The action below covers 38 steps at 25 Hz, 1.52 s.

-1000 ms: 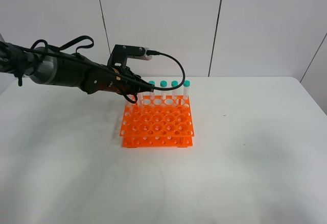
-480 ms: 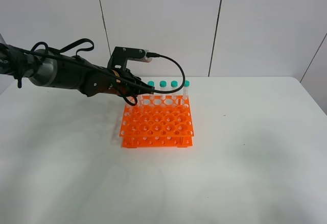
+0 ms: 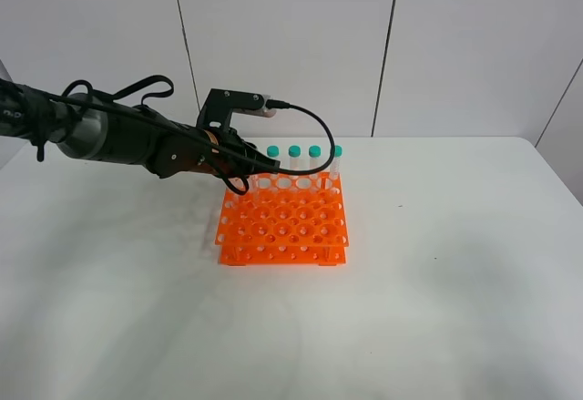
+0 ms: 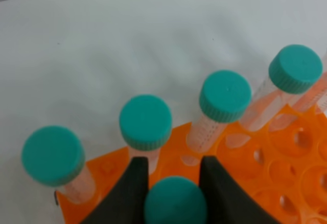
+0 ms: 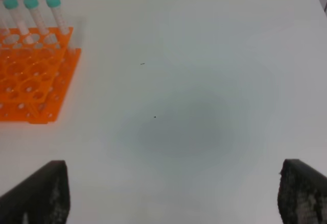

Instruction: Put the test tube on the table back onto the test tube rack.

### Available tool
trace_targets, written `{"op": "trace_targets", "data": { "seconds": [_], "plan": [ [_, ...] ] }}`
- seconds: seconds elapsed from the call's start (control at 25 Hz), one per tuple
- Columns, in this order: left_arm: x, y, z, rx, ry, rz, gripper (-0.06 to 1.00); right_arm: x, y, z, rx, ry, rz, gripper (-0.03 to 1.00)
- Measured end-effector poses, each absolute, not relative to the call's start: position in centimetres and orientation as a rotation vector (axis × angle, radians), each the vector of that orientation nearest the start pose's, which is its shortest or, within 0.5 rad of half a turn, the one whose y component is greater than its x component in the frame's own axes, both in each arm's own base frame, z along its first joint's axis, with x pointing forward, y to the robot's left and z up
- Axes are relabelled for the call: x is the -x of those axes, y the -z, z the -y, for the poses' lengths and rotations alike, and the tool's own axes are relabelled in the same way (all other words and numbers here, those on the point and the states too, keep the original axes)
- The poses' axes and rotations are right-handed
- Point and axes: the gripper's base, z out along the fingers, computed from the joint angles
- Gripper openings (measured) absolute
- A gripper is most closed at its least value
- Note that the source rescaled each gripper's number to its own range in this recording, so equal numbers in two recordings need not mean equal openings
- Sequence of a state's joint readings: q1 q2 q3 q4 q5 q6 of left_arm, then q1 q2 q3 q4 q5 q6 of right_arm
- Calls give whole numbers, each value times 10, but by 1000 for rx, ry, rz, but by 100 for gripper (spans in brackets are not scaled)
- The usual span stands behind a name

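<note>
The orange test tube rack (image 3: 282, 222) stands in the middle of the white table (image 3: 437, 291). Several teal-capped tubes (image 3: 304, 156) stand in its back row. My left gripper (image 3: 244, 174) hovers at the rack's back left corner, shut on the test tube. In the left wrist view the teal cap of the test tube (image 4: 175, 201) sits between the two black fingers (image 4: 129, 189), just in front of the row of standing tubes (image 4: 145, 122). Whether its tip is in a hole is hidden. My right gripper (image 5: 173, 198) is open over bare table, far from the rack (image 5: 30, 76).
The left arm and its black cable (image 3: 314, 131) stretch in from the left, above the rack's back edge. A white panelled wall stands behind the table. The right wrist view shows bare white tabletop (image 5: 194, 106) to the right of the rack.
The left gripper has shifted slightly to the right and lower with the tube, closer onto the rack's back left corner. The right gripper has stayed still.
</note>
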<state>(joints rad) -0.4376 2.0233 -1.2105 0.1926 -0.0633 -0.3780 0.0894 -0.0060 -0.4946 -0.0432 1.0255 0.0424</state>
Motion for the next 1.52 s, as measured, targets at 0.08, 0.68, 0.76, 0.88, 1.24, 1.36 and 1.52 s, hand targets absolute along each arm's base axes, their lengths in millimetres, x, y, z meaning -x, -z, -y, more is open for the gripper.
{"op": "trace_targets", "data": {
  "seconds": [0.08,0.68,0.76,0.88,1.24,1.36,1.52],
  "plan": [
    [-391,-154,184,-292,350,-2239,0,3,-279,4,46,-33,-2007,99],
    [-394,-136,188,-305,364,-2233,0,3,-279,4,46,-33,-2007,99],
    [-394,-136,188,-305,366,-2230,0,3,-279,4,46,-33,-2007,99],
    [-394,-135,188,-304,362,-2240,7,3,-279,4,46,-33,-2007,99],
    [-389,-169,186,-297,364,-2198,37,3,-279,4,46,-33,-2007,99],
    [-385,-198,184,-299,372,-2137,38,3,-279,4,46,-33,-2007,99],
    [-376,-231,179,-330,349,-2088,38,3,-279,4,46,-33,-2007,99]
  ]
}}
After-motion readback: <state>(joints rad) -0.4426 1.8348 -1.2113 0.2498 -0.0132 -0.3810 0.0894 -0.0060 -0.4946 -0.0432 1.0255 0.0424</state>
